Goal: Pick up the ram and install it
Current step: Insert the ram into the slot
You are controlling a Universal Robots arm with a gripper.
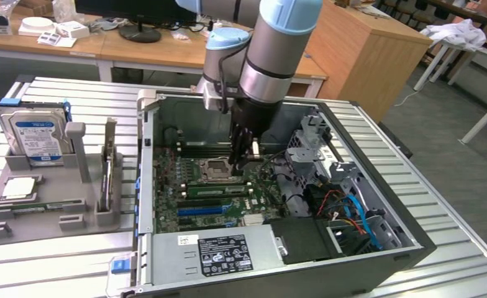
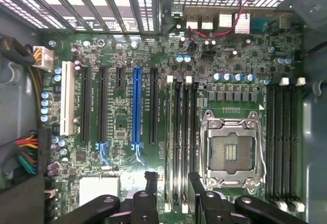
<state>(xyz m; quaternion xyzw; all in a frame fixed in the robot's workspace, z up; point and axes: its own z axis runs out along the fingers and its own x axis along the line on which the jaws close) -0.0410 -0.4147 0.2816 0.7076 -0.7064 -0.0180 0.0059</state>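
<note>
A long thin green ram stick (image 1: 215, 189) stands on edge in a memory slot of the motherboard (image 1: 195, 214), beside the empty CPU socket (image 1: 217, 168). My gripper (image 1: 241, 162) hangs inside the open computer case just above that spot, open and holding nothing. In the wrist view the black fingers (image 2: 151, 180) stand wide apart at either side of the memory slots (image 2: 183, 132) next to the CPU socket (image 2: 232, 150); my gripper (image 2: 172, 179) has nothing between them. Another green stick (image 1: 36, 205) stands on edge in the grey fixture at the exterior view's left.
The case walls (image 1: 148, 186) and the drive cage (image 1: 318, 146) hem in the arm. Cables (image 1: 351, 211) and the power supply (image 1: 218, 254) fill the near part of the case. The fixture (image 1: 53, 217) also holds a hard drive (image 1: 35, 138) and an upright card (image 1: 109, 164).
</note>
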